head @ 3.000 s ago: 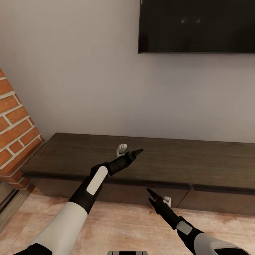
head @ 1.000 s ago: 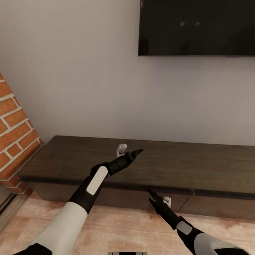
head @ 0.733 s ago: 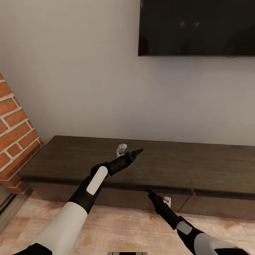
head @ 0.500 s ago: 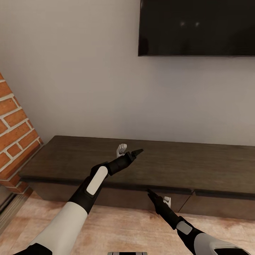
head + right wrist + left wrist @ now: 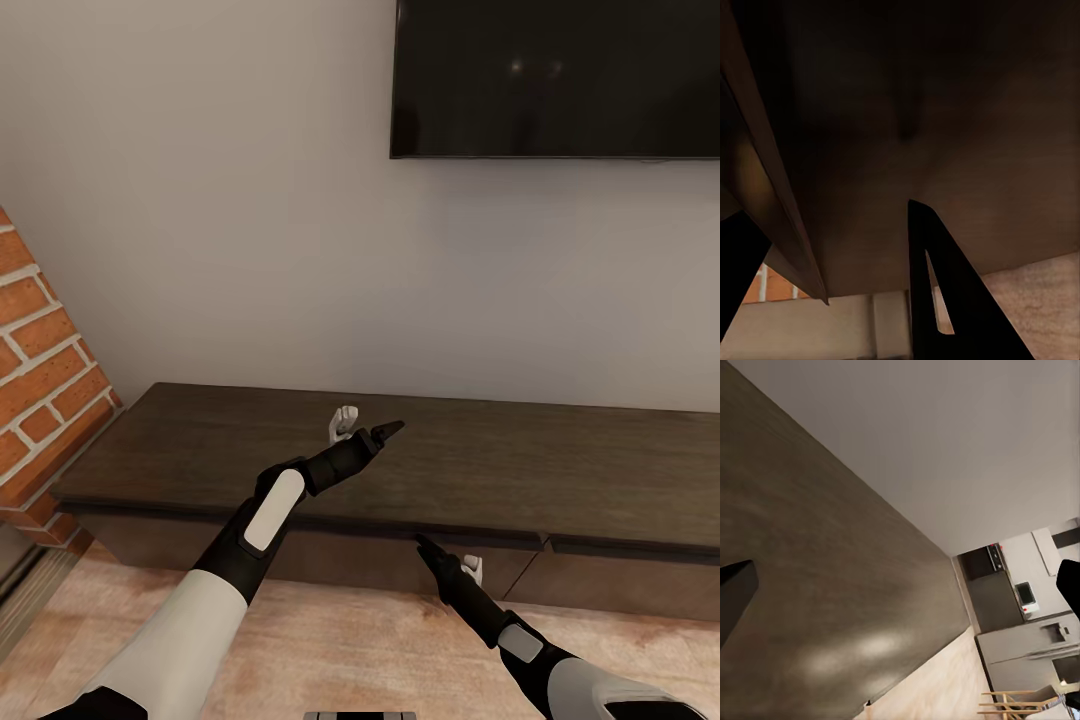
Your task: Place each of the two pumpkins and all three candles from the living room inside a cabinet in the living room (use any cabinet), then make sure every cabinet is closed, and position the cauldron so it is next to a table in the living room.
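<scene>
Left fingers [image 5: 736, 585] spread wide, nothing between them. Left gripper [image 5: 380, 432] hovering above the cabinet [image 5: 560, 470], over its dark top and near the back wall [image 5: 220, 240].

Right fingers [image 5: 934, 285] also apart, holding nothing. Right gripper [image 5: 428, 550] lower, pointing up at the edge where the top overhangs the flat front [image 5: 340, 555], close to the seam between 2 fronts; touching or not, cannot tell. Seen from the right wrist, just under that overhang [image 5: 787, 225].

Compared with 3 seconds ago, whole head view shifted a little, so more likely camera movement than movement of things. In the last second almost no change: both arms nearly still, right gripper perhaps slightly closer to the front. Probably means approach finished and opening of 1 front about to begin. All visible fronts closed for now.

Cabinet top bare and slightly shiny brown. Pale plank floor [image 5: 360, 650] below, red brick fireplace [image 5: 40, 370] at the left, black TV [image 5: 555, 75] above on the wall.
</scene>
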Controlling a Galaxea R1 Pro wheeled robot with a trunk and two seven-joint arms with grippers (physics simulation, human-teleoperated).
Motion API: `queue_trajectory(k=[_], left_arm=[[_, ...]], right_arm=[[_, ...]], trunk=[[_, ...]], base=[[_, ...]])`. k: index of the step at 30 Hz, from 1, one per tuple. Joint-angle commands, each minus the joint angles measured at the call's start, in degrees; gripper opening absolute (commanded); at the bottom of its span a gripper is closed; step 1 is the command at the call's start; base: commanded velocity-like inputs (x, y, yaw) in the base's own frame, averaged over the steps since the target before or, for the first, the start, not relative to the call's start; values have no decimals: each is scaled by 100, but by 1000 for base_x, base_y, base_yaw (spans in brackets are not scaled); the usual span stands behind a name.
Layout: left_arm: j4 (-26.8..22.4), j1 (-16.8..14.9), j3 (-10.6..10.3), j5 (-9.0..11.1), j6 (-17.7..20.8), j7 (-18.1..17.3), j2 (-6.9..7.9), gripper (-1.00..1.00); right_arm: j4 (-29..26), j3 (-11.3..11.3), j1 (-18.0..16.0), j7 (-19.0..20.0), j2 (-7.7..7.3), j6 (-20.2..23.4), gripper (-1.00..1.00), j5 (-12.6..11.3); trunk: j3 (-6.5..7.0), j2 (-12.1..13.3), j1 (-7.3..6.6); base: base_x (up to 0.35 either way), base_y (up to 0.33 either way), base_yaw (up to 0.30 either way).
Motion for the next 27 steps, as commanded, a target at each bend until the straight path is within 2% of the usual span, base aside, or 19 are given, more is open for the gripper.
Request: queue_trajectory(k=[1, 3, 8, 27], left_arm=[[1, -2, 4, 35, 33, 4, -1, 100], [1, -6, 4, 31, 38, 3, -1, 100], [1, -5, 4, 27, 42, 0, -1, 100], [2, -5, 4, 32, 42, 0, -1, 100]], right_arm=[[5, 18, -2, 5, -2, 48, -100, -42], [6, 18, -2, 5, -2, 48, -100, -42], [0, 18, -2, 5, -2, 48, -100, -42], [3, 18, -2, 22, -2, 43, -100, -42]], trunk=[[-5, -1, -1], [-5, -1, -1], [106, 5, -14], [106, 5, -14]], base=[[0, 0, 0], [0, 0, 0], [0, 0, 0], [0, 0, 0]])
